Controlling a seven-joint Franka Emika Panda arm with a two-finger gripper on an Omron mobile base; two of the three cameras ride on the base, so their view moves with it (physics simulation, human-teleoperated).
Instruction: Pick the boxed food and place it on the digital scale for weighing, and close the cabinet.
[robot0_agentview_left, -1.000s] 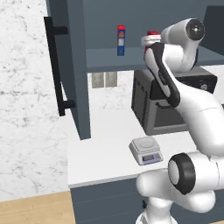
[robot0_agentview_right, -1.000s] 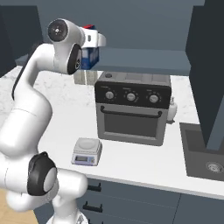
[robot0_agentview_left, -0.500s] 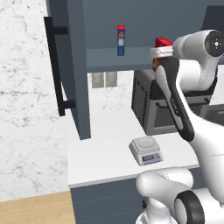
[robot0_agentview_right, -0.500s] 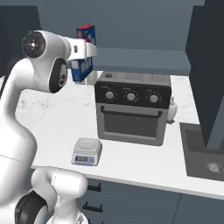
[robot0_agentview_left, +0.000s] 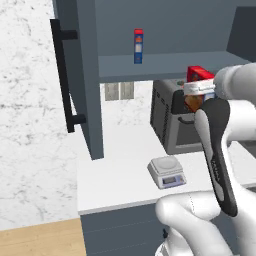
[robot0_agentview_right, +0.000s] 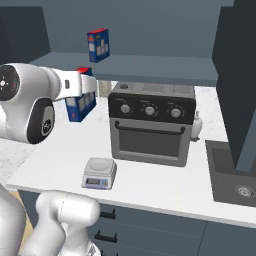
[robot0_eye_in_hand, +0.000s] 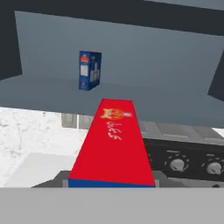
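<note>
My gripper (robot0_agentview_right: 76, 86) is shut on the boxed food (robot0_agentview_right: 81, 103), a red box with a blue side and an orange lower front (robot0_agentview_left: 192, 103). It hangs in the air just below the shelf edge, left of the toaster oven and well above the counter. In the hand view its red top (robot0_eye_in_hand: 113, 144) runs away from the hand and hides the fingertips. The digital scale (robot0_agentview_left: 166, 171) (robot0_agentview_right: 100, 172) sits near the counter's front edge, lower than the box. The cabinet (robot0_agentview_left: 82, 75) stands open, its left door swung out with a black bar handle (robot0_agentview_left: 64, 80).
A slim red-white-blue box (robot0_agentview_left: 138, 46) (robot0_agentview_right: 98, 45) (robot0_eye_in_hand: 89, 70) stands on the cabinet shelf. A black-grey toaster oven (robot0_agentview_right: 150, 125) fills the counter's middle. A sink (robot0_agentview_right: 235, 175) lies at the right, under the cabinet's other open door (robot0_agentview_right: 237, 75).
The arm has drawn the boxed food out of the cabinet shelf, down and back toward the robot. The gripper stays shut on it.
</note>
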